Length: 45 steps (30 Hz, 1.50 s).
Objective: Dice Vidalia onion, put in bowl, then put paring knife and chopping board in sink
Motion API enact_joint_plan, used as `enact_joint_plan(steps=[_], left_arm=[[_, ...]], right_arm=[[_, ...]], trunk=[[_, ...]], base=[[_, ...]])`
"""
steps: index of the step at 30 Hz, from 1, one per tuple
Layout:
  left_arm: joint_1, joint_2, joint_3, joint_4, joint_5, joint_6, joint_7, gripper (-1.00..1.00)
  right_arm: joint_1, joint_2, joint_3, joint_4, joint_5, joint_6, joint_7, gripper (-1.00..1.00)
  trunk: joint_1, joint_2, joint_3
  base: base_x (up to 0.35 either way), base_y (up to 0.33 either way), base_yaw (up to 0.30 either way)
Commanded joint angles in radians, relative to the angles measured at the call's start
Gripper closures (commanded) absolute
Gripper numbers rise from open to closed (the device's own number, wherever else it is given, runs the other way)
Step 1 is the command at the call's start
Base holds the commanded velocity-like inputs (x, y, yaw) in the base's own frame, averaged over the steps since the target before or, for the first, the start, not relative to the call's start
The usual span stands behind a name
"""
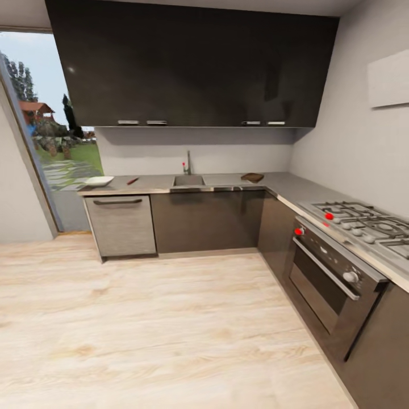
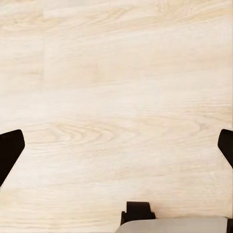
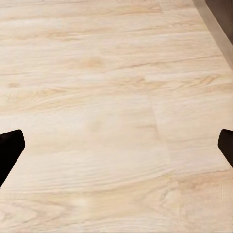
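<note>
Nearest, over pale wood floor [image 1: 170, 341]: left end effector [image 2: 116, 145] and right end effector [image 3: 116, 145] both spread wide, grasping nothing. Far across the room on the countertop [image 1: 153, 183]: bowl [image 1: 99, 180], paring knife [image 1: 132, 180], sink [image 1: 188, 180], chopping board [image 1: 252, 177]. Onion probably light, firm, slippery-skinned; best pinched across the widest part of the bulb.

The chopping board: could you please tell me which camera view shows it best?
The head view: the chopping board lies on the far countertop, right of the sink, small but unobstructed. The left and right wrist views look at pale wooden floor between open fingertips.
</note>
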Motion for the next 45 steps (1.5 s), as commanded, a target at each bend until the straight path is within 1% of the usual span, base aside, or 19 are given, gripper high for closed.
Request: enact_joint_plan(steps=[1, 32, 45], left_arm=[[0.000, 0.000, 0.001, 0.000, 0.000, -0.002, 0.000, -1.00], [0.000, 0.000, 0.001, 0.000, 0.000, -0.002, 0.000, -1.00], [0.000, 0.000, 0.001, 0.000, 0.000, -0.002, 0.000, -1.00]], right_arm=[[0.000, 0.000, 0.000, 0.000, -0.001, -0.003, 0.000, -1.00], [0.000, 0.000, 0.000, 0.000, -0.001, -0.003, 0.000, -1.00], [0.000, 0.000, 0.000, 0.000, -0.001, -0.002, 0.000, -1.00]], trunk=[[0.001, 0.000, -0.001], [0.001, 0.000, -0.001], [0.001, 0.000, -0.004]], base=[[0.315, 0.000, -0.003], [0.315, 0.000, 0.000], [0.315, 0.000, 0.069]])
